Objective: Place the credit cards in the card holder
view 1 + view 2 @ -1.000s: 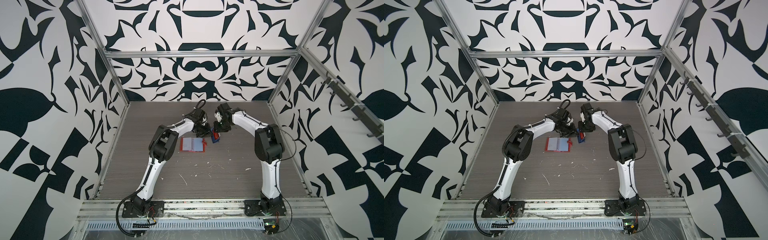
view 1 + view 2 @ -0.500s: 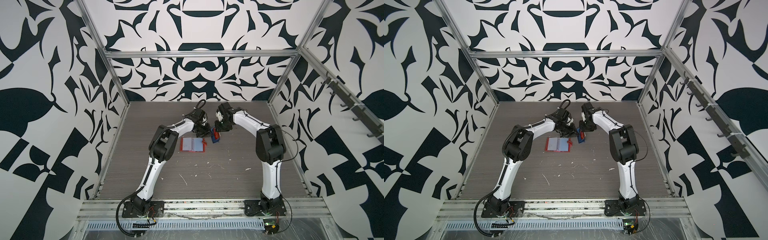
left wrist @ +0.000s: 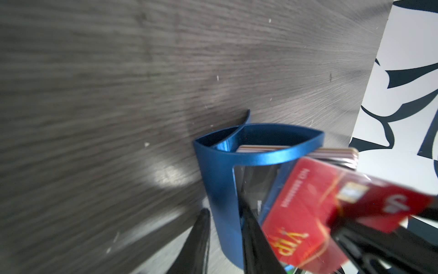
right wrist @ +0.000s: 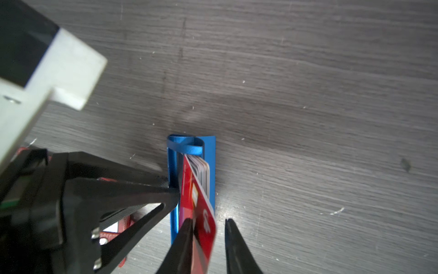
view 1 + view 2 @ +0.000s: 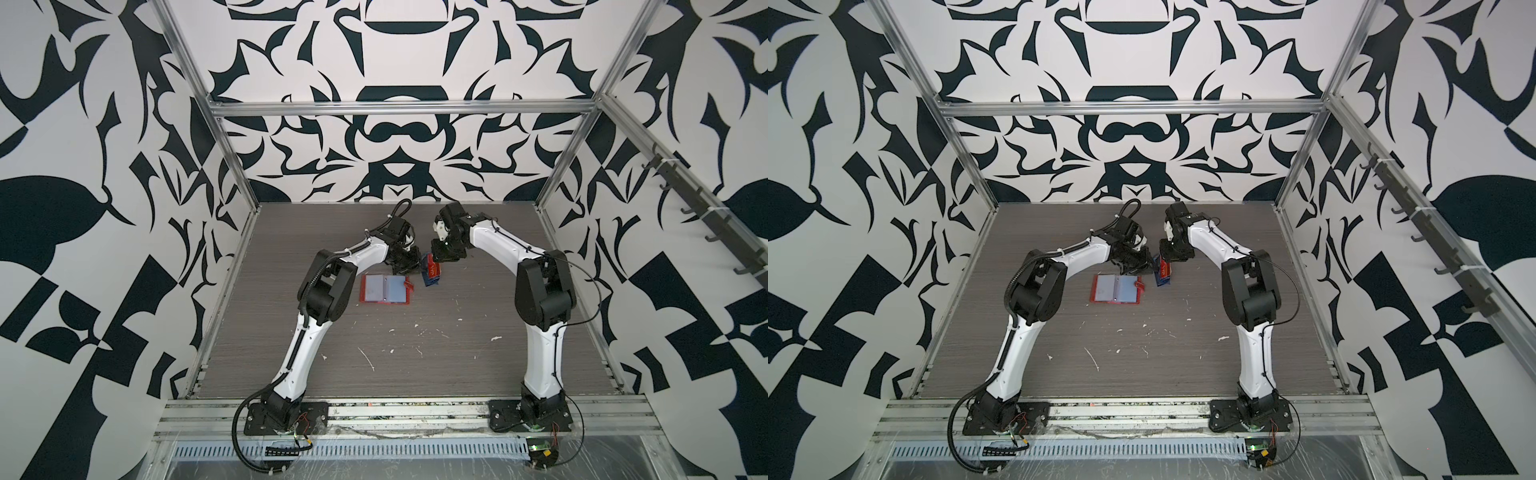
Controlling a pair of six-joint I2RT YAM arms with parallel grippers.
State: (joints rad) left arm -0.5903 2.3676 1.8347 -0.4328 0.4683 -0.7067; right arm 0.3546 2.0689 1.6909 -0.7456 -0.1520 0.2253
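The left tool (image 3: 225, 208) grips the blue rack (image 3: 213, 170) so it can't slide, while the right tool (image 4: 208, 221) sits open around a red card (image 4: 205, 234) poking out, ready to pull it; the holder (image 5: 363, 291) lies open just beside the left tool.

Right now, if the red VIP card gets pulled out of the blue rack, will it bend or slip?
The red VIP card looks thin yet flat, so probably stiff with slight flex. Its glossy face suggests it could slip between the right hand's narrow fingers. The blue rack looks light and might tip if the left hand let go.
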